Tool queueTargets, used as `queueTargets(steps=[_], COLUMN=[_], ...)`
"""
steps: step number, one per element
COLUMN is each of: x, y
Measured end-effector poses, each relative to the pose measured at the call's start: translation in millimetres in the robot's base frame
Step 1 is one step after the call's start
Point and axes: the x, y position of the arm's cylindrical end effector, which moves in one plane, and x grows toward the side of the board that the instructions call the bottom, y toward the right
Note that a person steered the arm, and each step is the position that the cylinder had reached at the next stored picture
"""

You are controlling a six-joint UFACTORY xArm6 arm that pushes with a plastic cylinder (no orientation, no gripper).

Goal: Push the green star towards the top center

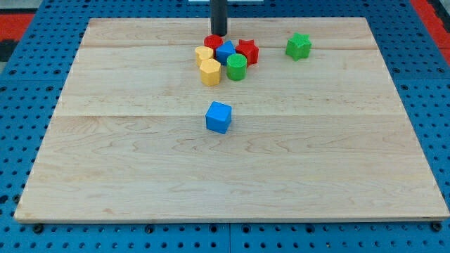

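While my tip (219, 34) rests far off by the cluster, the green star (298, 46) sits far right on the desk (140, 176).
No gripper here; the star looks light, hard and slippery, best pushed squarely on its right side.

My tip (219, 34) sits at top center, just behind a red block (211, 41) in a bunch w/ other blocks. Green star (298, 46) is apart, to view's right. Blue cube (219, 117) sits alone mid-board (126, 161).

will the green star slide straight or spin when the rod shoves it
The green star sits low and flat on the smooth wooden board, so it probably slides without tipping. Its points may make it spin if my tip hits off-centre.
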Motion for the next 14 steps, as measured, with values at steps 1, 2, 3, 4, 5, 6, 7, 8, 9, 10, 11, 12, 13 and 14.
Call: queueTargets(steps=[1, 2, 3, 4, 5, 6, 7, 8, 9, 10, 11, 12, 13, 14], x=[0, -7, -39, -41, -41, -3, 51, 78, 88, 55, 24, 32, 24, -4], y=[0, 0, 23, 117, 232, 285, 268, 222, 185, 150, 127, 158, 204, 191])
